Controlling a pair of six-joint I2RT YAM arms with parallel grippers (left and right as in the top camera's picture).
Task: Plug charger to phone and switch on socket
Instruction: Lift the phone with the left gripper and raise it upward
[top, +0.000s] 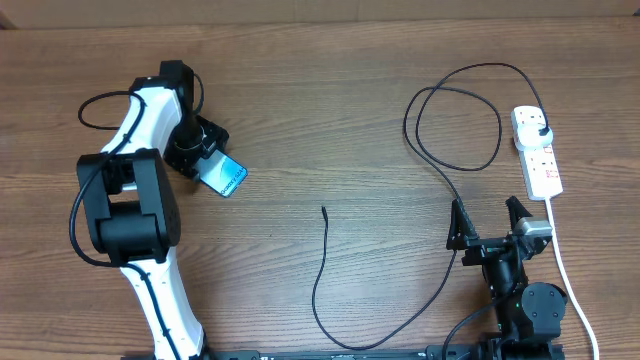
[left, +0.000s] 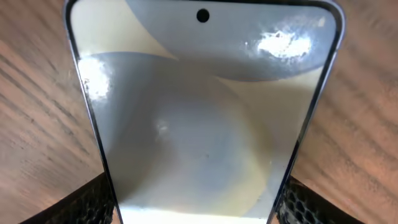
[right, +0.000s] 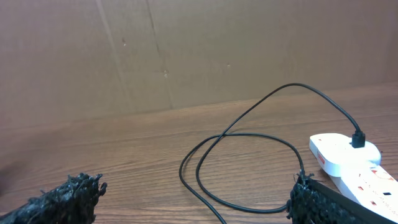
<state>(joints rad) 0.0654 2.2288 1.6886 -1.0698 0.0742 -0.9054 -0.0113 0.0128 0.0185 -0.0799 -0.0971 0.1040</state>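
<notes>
**Left arm grips phone as charger lies loose.** At the left of a wood-grain desk (top: 330, 90), the white-and-black left arm (top: 140, 130) reaches out. The left end effector (top: 208, 162) is closed partway on the phone (top: 226, 179), gripping it across its width. In the left wrist view the phone (left: 199, 124) fills the frame, screen up, with its camera hole at the far end. Black textured fingers (left: 93, 199) press against both long edges. From overhead, the blue screen juts out of the jaws toward the middle of the desk. Whether the phone rests on the wood or is raised cannot be told.

At mid-desk, well apart from the phone, lies the tip (top: 323, 209) of the charger (top: 318, 275), touching nothing but the desk. The thin black cable runs from the tip toward the near edge and sweeps right. It then climbs past the right end effector (top: 489, 222) and makes a wide loop before reaching the socket.

The right end effector stands fully open and empty at the front right, with the cable passing just beside one finger (top: 458, 228). Its wrist view shows the loop (right: 249, 155) and the strip beyond.

The socket (top: 537, 152) lies at the far right, its white cord (top: 566, 275) trailing toward the near edge. The plug head (top: 541, 132) sits in an outlet near the socket's far end. Red marks show on the strip, but the switch positions cannot be made out.
</notes>
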